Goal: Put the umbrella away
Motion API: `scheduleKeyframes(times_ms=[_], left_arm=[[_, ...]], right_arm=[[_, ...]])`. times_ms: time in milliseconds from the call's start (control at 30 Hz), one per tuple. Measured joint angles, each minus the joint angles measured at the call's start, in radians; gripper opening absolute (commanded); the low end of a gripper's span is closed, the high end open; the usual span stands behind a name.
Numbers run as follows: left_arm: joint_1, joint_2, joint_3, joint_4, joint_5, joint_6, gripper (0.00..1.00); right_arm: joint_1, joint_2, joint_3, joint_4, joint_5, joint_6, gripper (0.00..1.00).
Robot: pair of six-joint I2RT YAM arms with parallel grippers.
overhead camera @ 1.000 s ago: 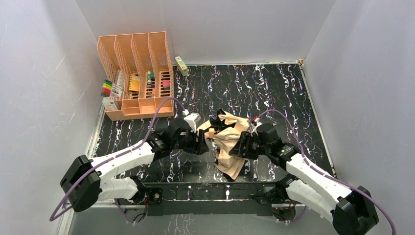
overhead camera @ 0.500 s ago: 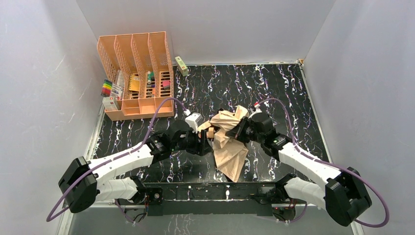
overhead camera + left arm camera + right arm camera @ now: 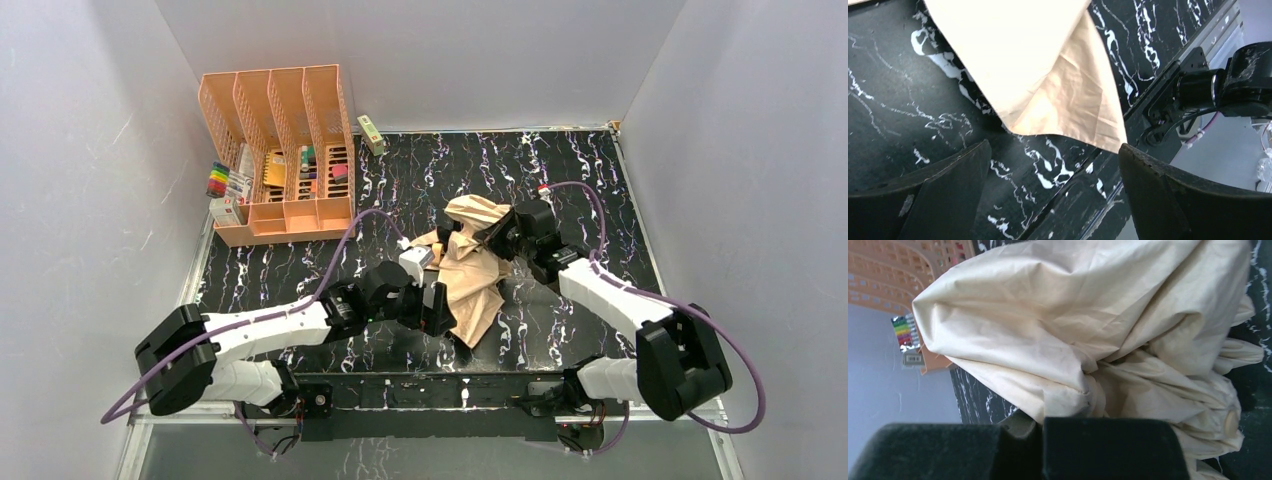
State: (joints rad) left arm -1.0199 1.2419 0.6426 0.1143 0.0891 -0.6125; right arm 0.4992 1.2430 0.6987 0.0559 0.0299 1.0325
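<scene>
Left wrist cam, my left tool spread wide over loose corner of umbrella on counter, right tool pressed together vs fabric, can't tell if nipping any.

My left gripper is spread wide and holds nothing. A pointy corner of the umbrella lies on the black table just ahead of it.
</scene>
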Motion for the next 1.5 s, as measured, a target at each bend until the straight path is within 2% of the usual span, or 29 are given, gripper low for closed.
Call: scheduleKeyframes(times_ms=[467, 700, 800, 900, 1000, 1133, 1167, 1200, 1267, 1400, 1500], left_arm=[[-0.149, 0.102, 0.029, 0.124, -0.134, -0.039, 0.98], [-0.177, 0.18, 0.119, 0.143, -0.186, -0.019, 0.98], [-0.18, 0.219, 0.166, 0.14, -0.219, 0.006, 0.95], [-0.18, 0.254, 0.211, 0.121, -0.255, 0.038, 0.87], [-0.18, 0.289, 0.251, 0.093, -0.282, 0.067, 0.7], [-0.18, 0.313, 0.274, 0.064, -0.304, 0.098, 0.54], [-0.18, 0.315, 0.274, 0.058, -0.311, 0.104, 0.48], [-0.18, 0.315, 0.274, 0.053, -0.315, 0.108, 0.35], [-0.18, 0.315, 0.276, 0.041, -0.321, 0.116, 0.25], [-0.179, 0.316, 0.314, 0.002, -0.332, 0.146, 0.12], [-0.168, 0.326, 0.391, -0.027, -0.332, 0.18, 0.08]], right_arm=[[-0.17, 0.211, 0.063, 0.031, -0.084, 0.093, 0.0], [-0.201, 0.262, 0.077, 0.051, -0.129, 0.095, 0.0], [-0.208, 0.275, 0.077, 0.059, -0.147, 0.094, 0.0], [-0.212, 0.284, 0.077, 0.069, -0.162, 0.093, 0.0], [-0.215, 0.286, 0.077, 0.076, -0.172, 0.09, 0.0], [-0.218, 0.286, 0.077, 0.076, -0.187, 0.086, 0.0], [-0.218, 0.286, 0.077, 0.076, -0.19, 0.085, 0.0], [-0.219, 0.286, 0.077, 0.076, -0.192, 0.084, 0.0], [-0.219, 0.286, 0.077, 0.076, -0.195, 0.078, 0.0], [-0.222, 0.286, 0.082, 0.073, -0.214, 0.051, 0.0], [-0.224, 0.286, 0.101, 0.059, -0.232, 0.014, 0.04]])
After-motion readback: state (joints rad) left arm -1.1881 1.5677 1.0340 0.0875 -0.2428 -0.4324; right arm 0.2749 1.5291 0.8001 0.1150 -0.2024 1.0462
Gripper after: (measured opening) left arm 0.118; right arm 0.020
